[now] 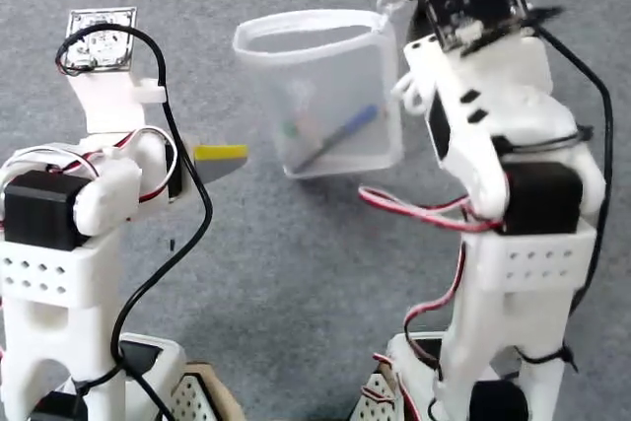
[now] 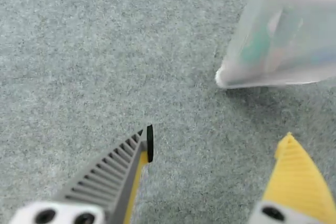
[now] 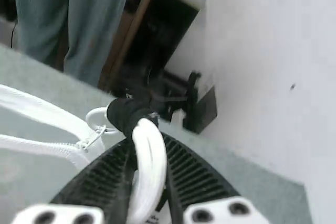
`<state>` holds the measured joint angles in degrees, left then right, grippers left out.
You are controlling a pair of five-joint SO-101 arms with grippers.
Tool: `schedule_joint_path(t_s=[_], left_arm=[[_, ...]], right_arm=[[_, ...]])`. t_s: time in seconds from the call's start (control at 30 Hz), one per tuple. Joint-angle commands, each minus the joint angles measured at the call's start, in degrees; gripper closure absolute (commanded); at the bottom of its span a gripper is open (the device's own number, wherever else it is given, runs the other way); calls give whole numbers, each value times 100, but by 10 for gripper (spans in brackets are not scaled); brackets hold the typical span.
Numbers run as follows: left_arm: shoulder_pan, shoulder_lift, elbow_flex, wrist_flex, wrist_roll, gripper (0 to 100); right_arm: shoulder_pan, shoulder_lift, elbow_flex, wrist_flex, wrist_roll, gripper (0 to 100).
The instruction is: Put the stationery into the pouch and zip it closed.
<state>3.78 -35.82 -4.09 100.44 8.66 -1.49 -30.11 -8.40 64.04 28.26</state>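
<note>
High view: A clear pouch [image 1: 320,96] with a white zipper rim hangs tilted above the grey table [image 1: 296,273] at about twelve o'clock, its mouth open. Inside it lie a blue pen [image 1: 347,128] and a green-tipped item [image 1: 291,130]. The right arm [image 1: 503,145] stands at three o'clock, meeting the pouch at its side. The left arm [image 1: 89,194] stands at nine o'clock, and its yellow fingertip points toward the pouch without touching it.

Left wrist view: The left gripper [image 2: 218,142] hovers over the table with its jaws spread wide, one grey and ribbed, one yellow, and nothing between them. A lower corner of the pouch is near but apart.

Right wrist view: The right gripper [image 3: 149,140] has its black ribbed jaws pinching a white loop [image 3: 149,156] at the pouch's end, just beside the zipper pull [image 3: 92,137]. The two zipper bands lie apart.
</note>
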Motion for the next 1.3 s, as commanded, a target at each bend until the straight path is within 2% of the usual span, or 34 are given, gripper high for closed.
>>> schedule_joint_path(t_s=[0.0, 0.13, 0.33, 0.53, 0.73, 1.0, 1.27], left_arm=[[-57, -53, -4, 18, -53, 625], [-57, -44, 75, -211, -18, 625], [-40, -44, 585, -712, -9, 625], [426, -44, 866, -1134, 211, 625], [453, -44, 875, -1468, 229, 626], [444, 44, 884, -2075, 229, 628], [198, 932, 831, -2400, 396, 628]], right_arm=[[114, 110, -242, 545, 18, 986], [-325, 110, -286, 1231, 70, 986], [-941, 4, -558, 1723, 70, 986], [-1705, 22, -1112, 2180, 70, 986], [-2347, 13, -1789, 2945, 79, 986], [-2954, -40, -2695, 3710, 404, 986], [-2971, -277, -2730, 3710, 431, 986]])
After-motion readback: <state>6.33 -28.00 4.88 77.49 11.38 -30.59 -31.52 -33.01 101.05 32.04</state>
